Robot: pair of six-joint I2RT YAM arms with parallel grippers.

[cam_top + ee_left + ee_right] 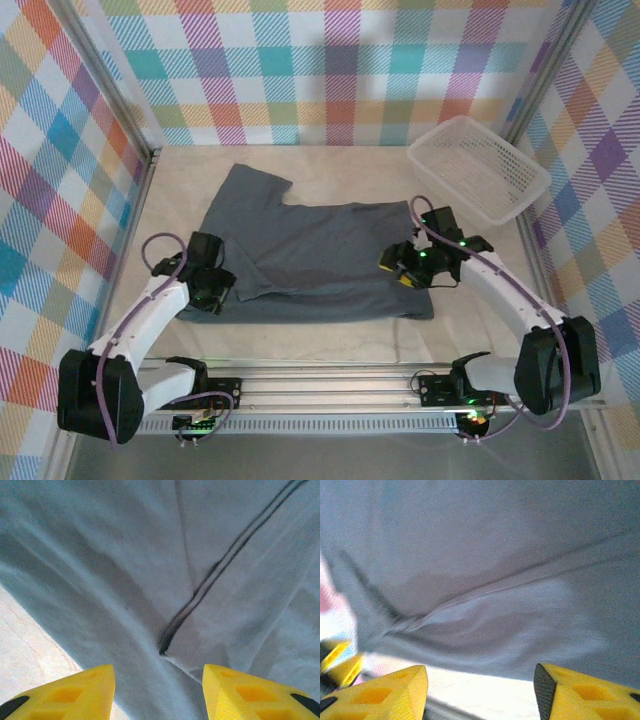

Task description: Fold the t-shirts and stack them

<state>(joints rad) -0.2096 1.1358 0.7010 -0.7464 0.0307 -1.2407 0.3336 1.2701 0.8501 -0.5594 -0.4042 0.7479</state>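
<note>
Grey cloth is what we see first: one dark slate t-shirt [320,255] lies spread on the pale desk [350,165], near its middle, between our two arms. From the top camera, its body forms a broad, flat shape, with a sleeve poking out toward the far left. A soft crease runs across the cloth.

Our left claw [213,290] sits at the shirt's near left corner, low over the cloth. Through the left wrist camera, its yellow fingers [75,690] stand apart with nothing pinched between them, so we call it released. Beyond them a dark seam line runs on a slant across the cloth, and a wedge of bare desk shows at the lower left.

Our right claw [405,265] hangs over the shirt's right edge. Its fingers in the right wrist camera are likewise spread and hold nothing. A folded edge of cloth crosses the space ahead of them, with a pale strip of desk just below it.

A white mesh basket [480,165] stands in the far right corner, apart from the shirt.
</note>
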